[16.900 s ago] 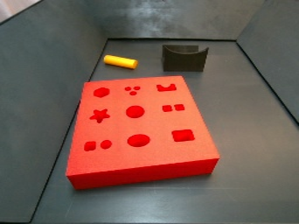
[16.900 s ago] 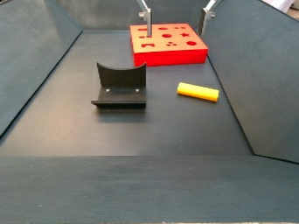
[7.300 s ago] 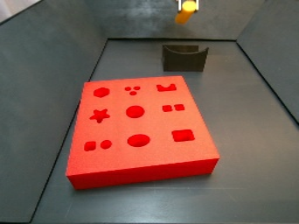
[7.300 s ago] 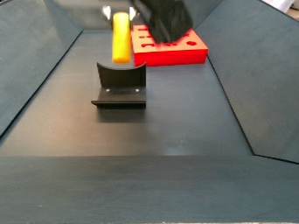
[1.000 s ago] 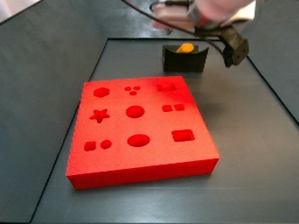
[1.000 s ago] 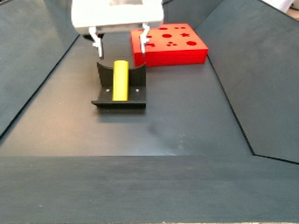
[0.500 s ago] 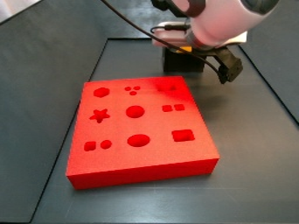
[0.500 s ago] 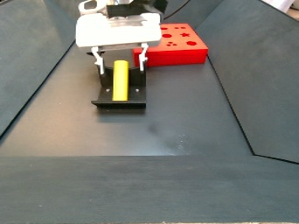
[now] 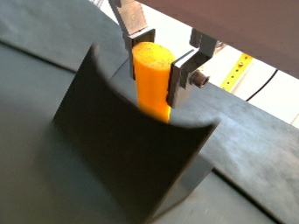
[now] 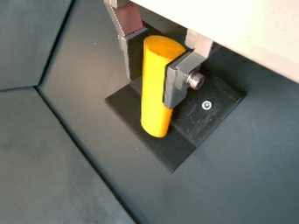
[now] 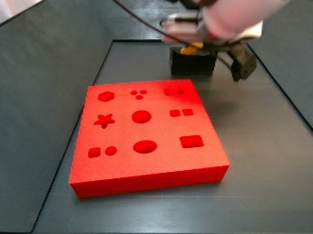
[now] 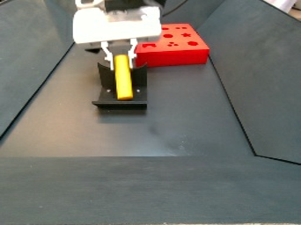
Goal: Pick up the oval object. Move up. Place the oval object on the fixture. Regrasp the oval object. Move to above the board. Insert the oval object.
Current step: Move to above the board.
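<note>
Gripper (image 10: pixel 155 54) low over the dark fixture (image 12: pixel 120 95) on the grey bench (image 12: pixel 177 132), fingers (image 9: pixel 184 72) closed narrow against both sides of the yellow-orange oval object (image 9: pixel 151 79) upright against its curved wall. Red board (image 11: pixel 145 128) nearby. No readable writing.

In a side view the fixture (image 12: pixel 120 88) sits left of centre on the bench (image 12: pixel 177 132), the board (image 12: pixel 173 44) behind it at upper centre. The oval object (image 12: pixel 121 77) is upright against the fixture, the claw (image 12: pixel 121 58) straddling its far end.
</note>
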